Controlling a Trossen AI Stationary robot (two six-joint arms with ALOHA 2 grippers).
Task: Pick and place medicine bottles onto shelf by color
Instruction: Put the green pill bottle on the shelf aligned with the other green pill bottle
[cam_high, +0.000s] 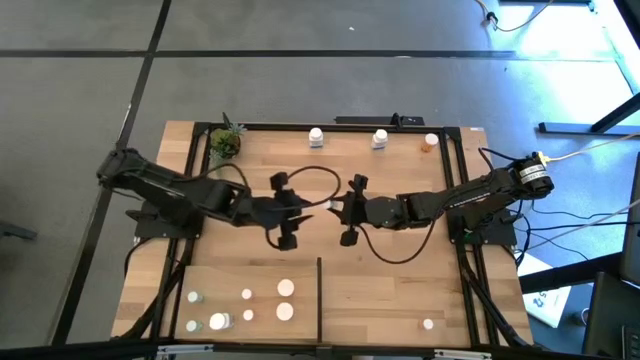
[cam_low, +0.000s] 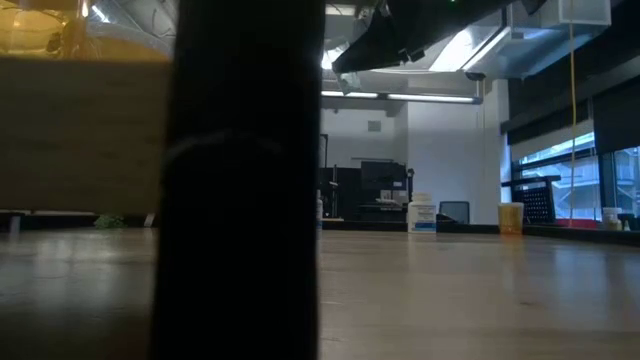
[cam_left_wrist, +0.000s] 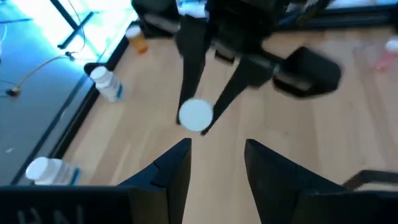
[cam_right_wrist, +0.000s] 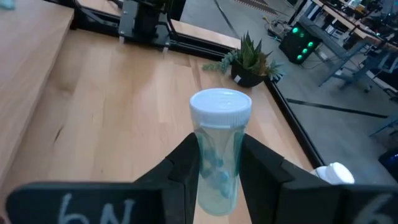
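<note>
Roughly half done, by the look of it. Holding a clear pale-green medicine bottle with white cap, pinched in the right gripper above the light-wood planked shelf middle, beyond the thin black divider strip. Left gripper fingers spread, empty, facing it. Several white-capped bottles already left of the divider, one right. Three bottles far beyond the divider not yet sorted.

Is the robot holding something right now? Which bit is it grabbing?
Yes. The right gripper holds a clear bottle with a white cap, pinched by its sides below the cap. The left gripper is open and holds nothing.
</note>
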